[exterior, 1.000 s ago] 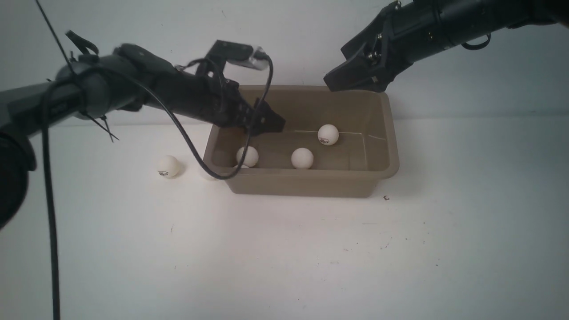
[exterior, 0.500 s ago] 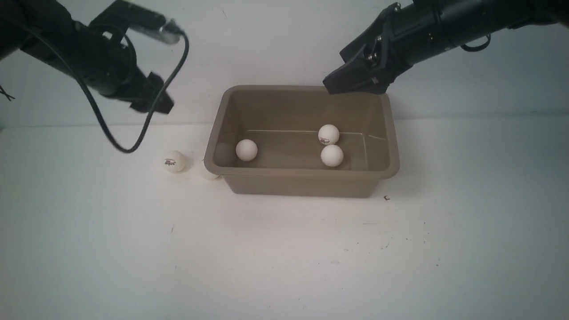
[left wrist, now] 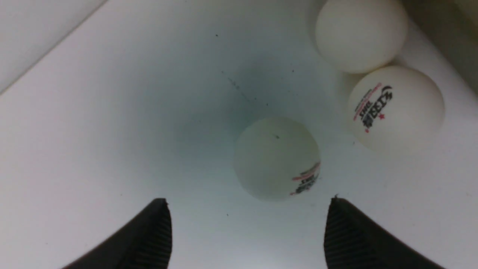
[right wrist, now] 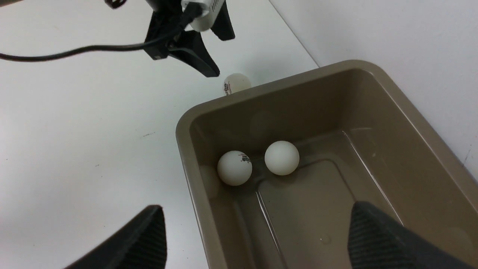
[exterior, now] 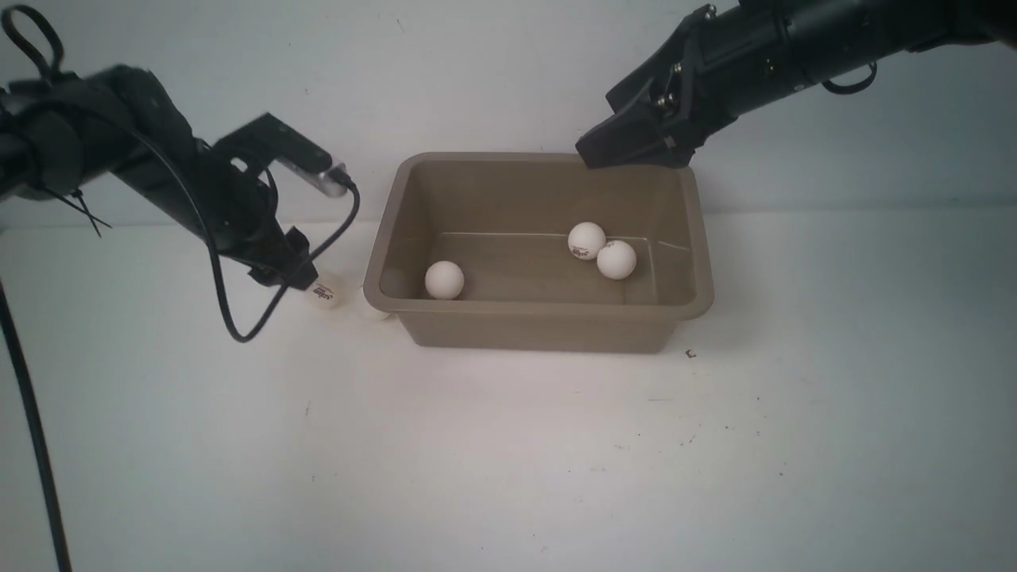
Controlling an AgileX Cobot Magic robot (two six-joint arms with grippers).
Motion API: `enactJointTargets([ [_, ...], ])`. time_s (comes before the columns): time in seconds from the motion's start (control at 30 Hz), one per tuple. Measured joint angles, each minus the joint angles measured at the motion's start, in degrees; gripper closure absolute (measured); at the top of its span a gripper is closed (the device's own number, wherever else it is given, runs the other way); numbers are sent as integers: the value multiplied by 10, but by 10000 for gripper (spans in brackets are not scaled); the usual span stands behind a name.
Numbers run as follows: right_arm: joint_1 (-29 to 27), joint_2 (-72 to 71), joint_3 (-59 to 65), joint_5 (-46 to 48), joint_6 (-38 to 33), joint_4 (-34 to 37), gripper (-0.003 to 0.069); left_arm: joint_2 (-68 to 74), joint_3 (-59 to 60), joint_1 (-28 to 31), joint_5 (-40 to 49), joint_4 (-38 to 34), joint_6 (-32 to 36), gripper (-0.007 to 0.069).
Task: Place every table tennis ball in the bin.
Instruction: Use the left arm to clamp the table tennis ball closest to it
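Note:
The taupe bin (exterior: pixel 540 330) holds four table tennis balls: two at its left end (exterior: pixel 444 280) and a touching pair (exterior: pixel 586 241) (exterior: pixel 616 259) at the right. In the left wrist view three more balls lie on the table: one (left wrist: pixel 277 158) just ahead of my open left gripper (left wrist: pixel 248 203), outside the jaws, and two (left wrist: pixel 396 108) (left wrist: pixel 360 35) beside the bin wall (left wrist: pixel 455 37). The front view shows my left gripper (exterior: pixel 290 274) low beside a marked ball (exterior: pixel 324 292). My right gripper (exterior: pixel 628 147) hangs open and empty over the bin's far right corner (right wrist: pixel 257 211).
A black cable (exterior: pixel 238 318) loops down from the left wrist toward the table. A white wall stands close behind the bin. A small dark speck (exterior: pixel 690 353) lies by the bin's front right corner.
My left arm left the bin's left end, swung up and left, then dropped to the table beside the marked ball. A loose ball in the bin rolled right against another. The right arm stayed put.

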Motion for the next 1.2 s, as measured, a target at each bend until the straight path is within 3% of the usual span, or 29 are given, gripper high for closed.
enactJointTargets([
  [0.33, 0, 0, 0, 2, 6, 0, 71, 15, 0, 0, -18, -93, 45, 136],
  [0.77, 0, 0, 0, 2, 6, 0, 71, 42, 0, 0, -20, -128, 51, 139],
  [0.87, 0, 0, 0, 2, 6, 0, 71, 45, 0, 0, -20, -128, 51, 176],
  [0.97, 0, 0, 0, 2, 6, 0, 71, 45, 0, 0, -26, -129, 49, 321],
  [1.2, 0, 0, 0, 2, 6, 0, 71, 44, -2, 0, -31, -129, 51, 318],
])
